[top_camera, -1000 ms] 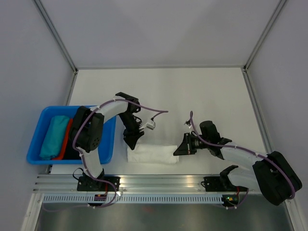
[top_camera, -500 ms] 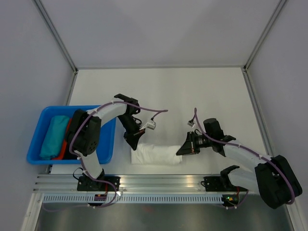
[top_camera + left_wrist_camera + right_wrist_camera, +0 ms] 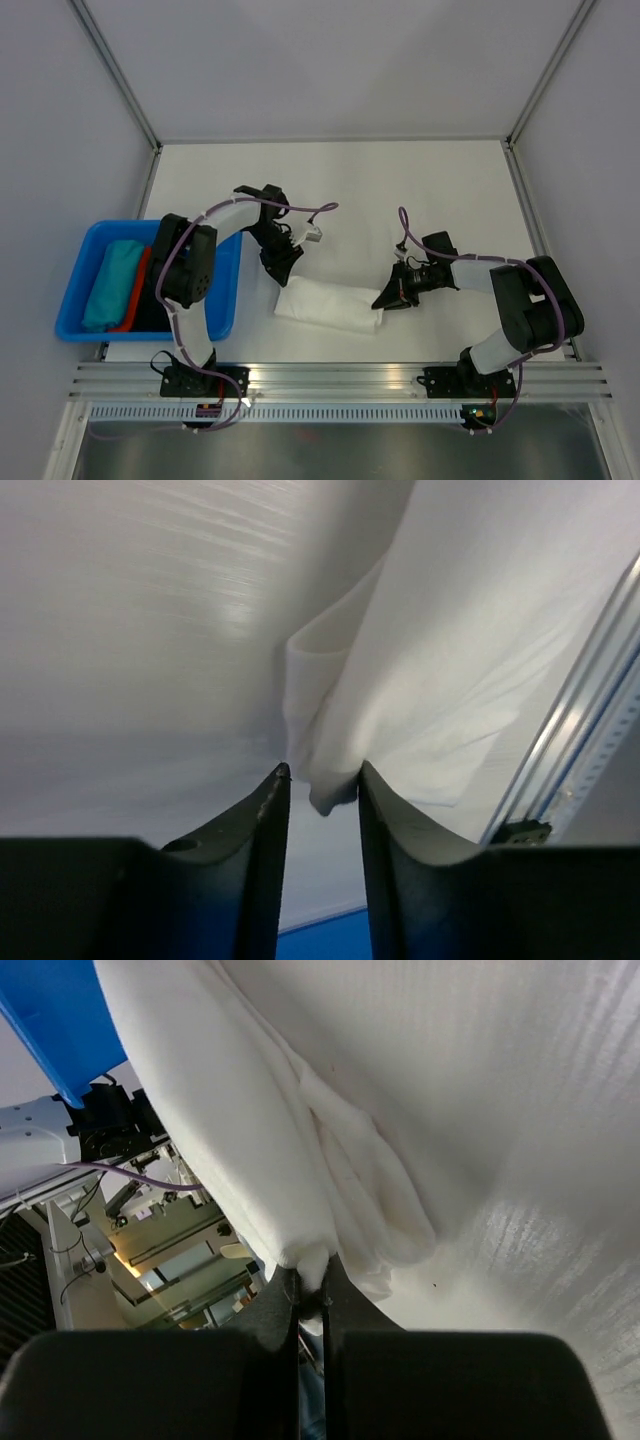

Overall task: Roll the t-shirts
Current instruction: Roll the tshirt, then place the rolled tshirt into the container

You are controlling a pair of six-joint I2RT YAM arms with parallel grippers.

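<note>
A white t-shirt [image 3: 330, 305] lies rolled into a short log near the table's front edge, its left end tilted slightly away. At that left end is my left gripper [image 3: 283, 268]. In the left wrist view it [image 3: 322, 772] stands partly open, and a loose end of the white cloth [image 3: 335, 780] hangs between the fingertips. My right gripper [image 3: 388, 298] is at the roll's right end. The right wrist view shows it [image 3: 310, 1272] shut on a pinched fold of the white t-shirt [image 3: 300, 1160]. Teal [image 3: 112, 280] and red [image 3: 138, 290] cloth rolls lie in the bin.
A blue bin [image 3: 70, 290] stands at the left front, beside the left arm's base. An aluminium rail [image 3: 340, 380] runs along the near edge, close in front of the roll. Grey walls enclose the white table [image 3: 400, 190] on three sides.
The roll's left end has swung away from the front edge, so it now lies tilted. My left gripper closed, then partly opened again. The right gripper kept its hold and moved slightly farther in.
</note>
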